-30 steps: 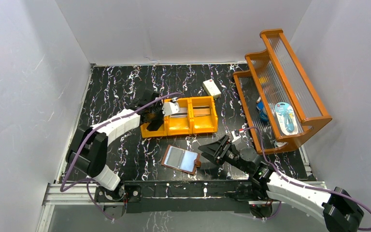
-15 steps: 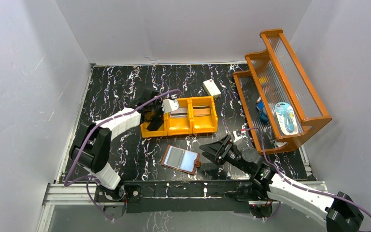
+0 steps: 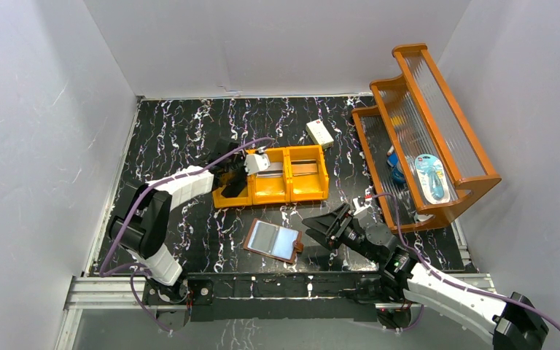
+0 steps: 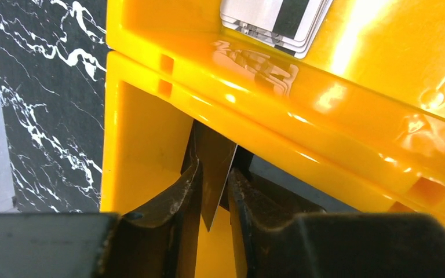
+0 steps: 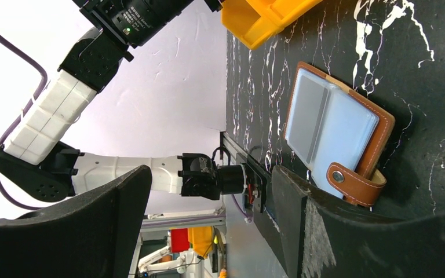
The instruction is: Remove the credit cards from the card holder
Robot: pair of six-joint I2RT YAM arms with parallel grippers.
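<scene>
The card holder (image 3: pixel 271 240) lies open near the front of the table, pale blue-grey faces up, with its brown snap tab (image 5: pixel 353 179) on the right edge; it also shows in the right wrist view (image 5: pixel 336 127). My left gripper (image 4: pixel 213 174) is over the left compartment of the orange tray (image 3: pixel 226 198), opening around a dark credit card (image 4: pixel 211 168) on edge. A stack of grey-silver cards (image 4: pixel 275 20) lies in the middle compartment. My right gripper (image 3: pixel 319 227) is open and empty, just right of the holder.
A cream-white box (image 3: pixel 320 133) lies behind the tray. An orange rack (image 3: pixel 437 95) with blue items stands at the right. White walls enclose the black marbled table (image 3: pixel 182 131).
The left wrist has shifted slightly at the tray's left compartment, now opening to let go of the card. The right gripper has barely moved and stays open beside the holder.
</scene>
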